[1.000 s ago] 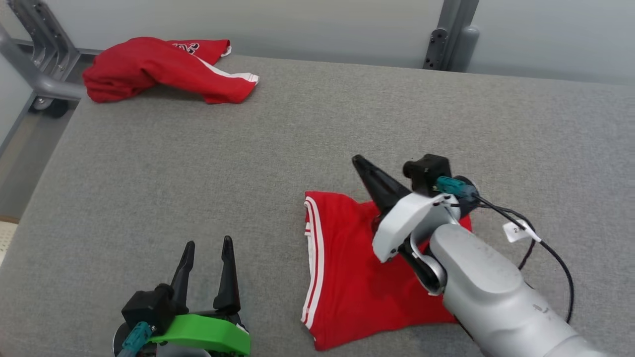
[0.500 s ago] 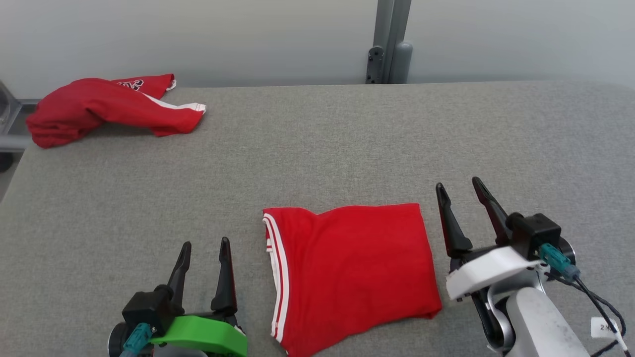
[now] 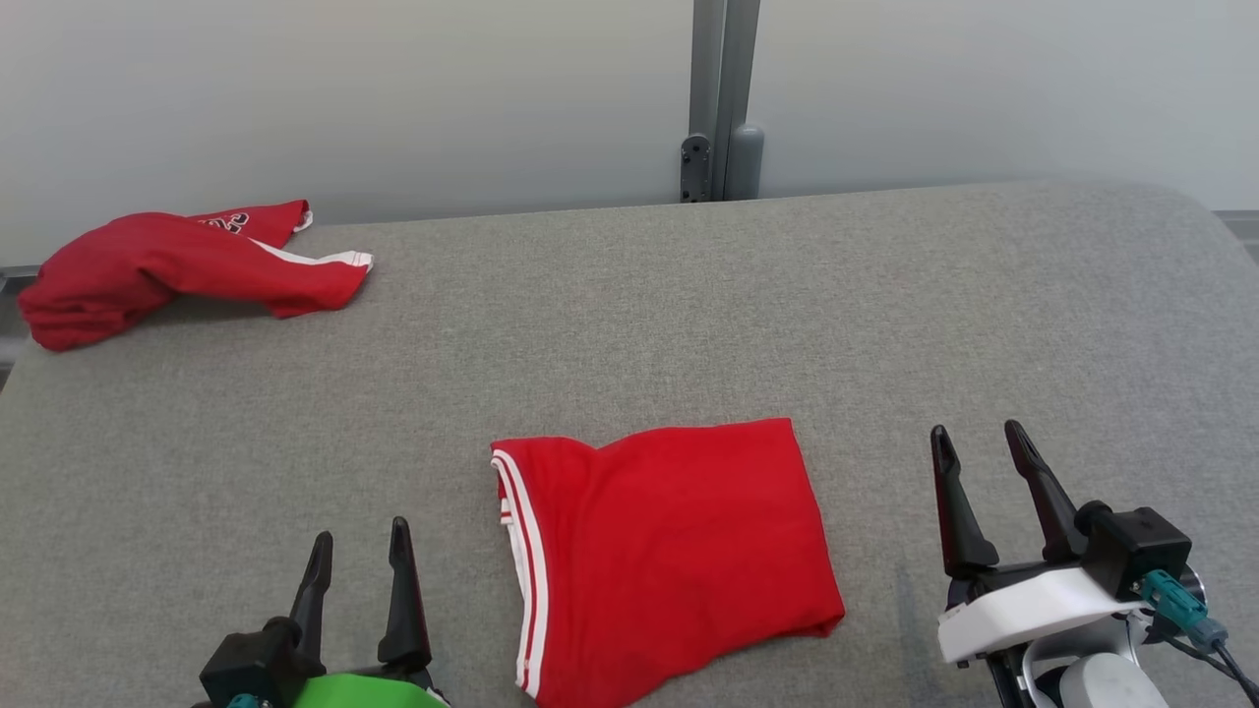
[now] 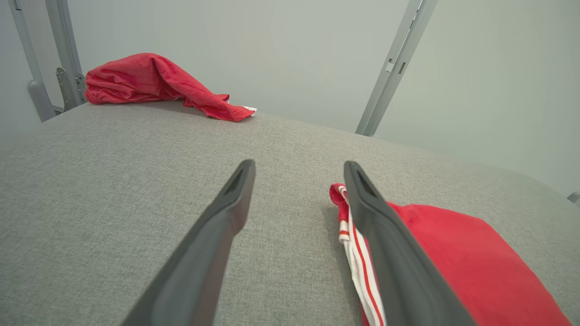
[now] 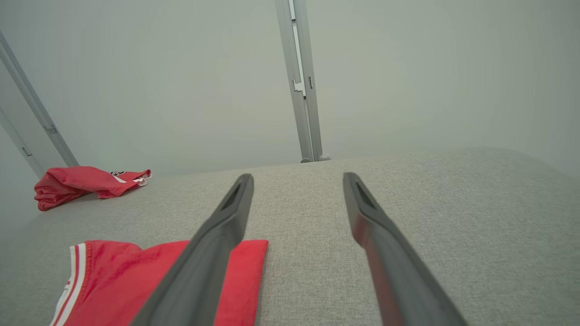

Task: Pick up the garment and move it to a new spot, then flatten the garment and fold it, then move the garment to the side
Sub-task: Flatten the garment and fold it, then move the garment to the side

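A red garment (image 3: 669, 551) with white stripes along its left edge lies folded flat on the grey padded table (image 3: 689, 315), near the front middle. To its left my left gripper (image 3: 357, 549) stands open and empty, fingers pointing away. On the other side, my right gripper (image 3: 979, 441) is open too, clear of the cloth. In the left wrist view the garment (image 4: 457, 258) shows beside and behind the right finger (image 4: 376, 226). The right wrist view has the garment (image 5: 131, 280) at lower left, partly behind the left finger (image 5: 217, 244).
A second red garment (image 3: 167, 267) lies crumpled at the table's far left corner, also seen as a red heap (image 4: 154, 83) and a small heap (image 5: 81, 181) in the wrist views. A grey upright post (image 3: 716, 98) stands behind the table against a pale wall.
My right gripper has let go of the garment and drawn back to its right side, now open. The head camera has turned, shifting the whole scene. The left gripper has moved only a little.
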Tool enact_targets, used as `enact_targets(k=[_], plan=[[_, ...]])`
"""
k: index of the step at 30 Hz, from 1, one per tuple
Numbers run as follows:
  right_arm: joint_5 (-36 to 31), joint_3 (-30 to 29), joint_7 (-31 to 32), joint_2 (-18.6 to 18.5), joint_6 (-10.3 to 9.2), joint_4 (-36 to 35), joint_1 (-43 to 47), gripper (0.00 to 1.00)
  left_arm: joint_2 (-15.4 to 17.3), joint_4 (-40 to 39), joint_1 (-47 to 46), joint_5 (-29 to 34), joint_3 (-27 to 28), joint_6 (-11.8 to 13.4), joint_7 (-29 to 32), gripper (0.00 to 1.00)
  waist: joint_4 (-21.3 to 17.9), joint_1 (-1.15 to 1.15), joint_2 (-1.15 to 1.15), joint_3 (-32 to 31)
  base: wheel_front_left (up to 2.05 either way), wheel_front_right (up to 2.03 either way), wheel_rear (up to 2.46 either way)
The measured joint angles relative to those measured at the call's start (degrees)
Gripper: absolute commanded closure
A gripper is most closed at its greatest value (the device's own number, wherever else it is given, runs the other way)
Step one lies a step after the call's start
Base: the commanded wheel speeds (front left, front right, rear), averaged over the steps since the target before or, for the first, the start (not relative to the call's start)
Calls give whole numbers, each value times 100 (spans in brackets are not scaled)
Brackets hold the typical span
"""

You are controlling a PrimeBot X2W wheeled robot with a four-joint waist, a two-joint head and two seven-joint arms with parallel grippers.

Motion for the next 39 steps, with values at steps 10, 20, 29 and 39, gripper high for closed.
enact_targets(k=[10,20,29,39], plan=[[107,7,-1,1,0,-47,104,0,-119,-16,53,172,186,-104,-5,0,2,0,0,-31,0,0,0],[108,-1,0,2,0,107,94,0,-181,25,53,244,258,-180,-5,0,29,0,0,-12,0,0,0],[201,-101,1456,-171,1,410,-573,0,-234,34,25,274,238,-208,-5,0,99,0,0,106,0,0,0],[1555,947,3263,-844,0,935,-1106,0,-257,14,-174,272,232,-224,-7,0,386,0,0,359,0,0,0]])
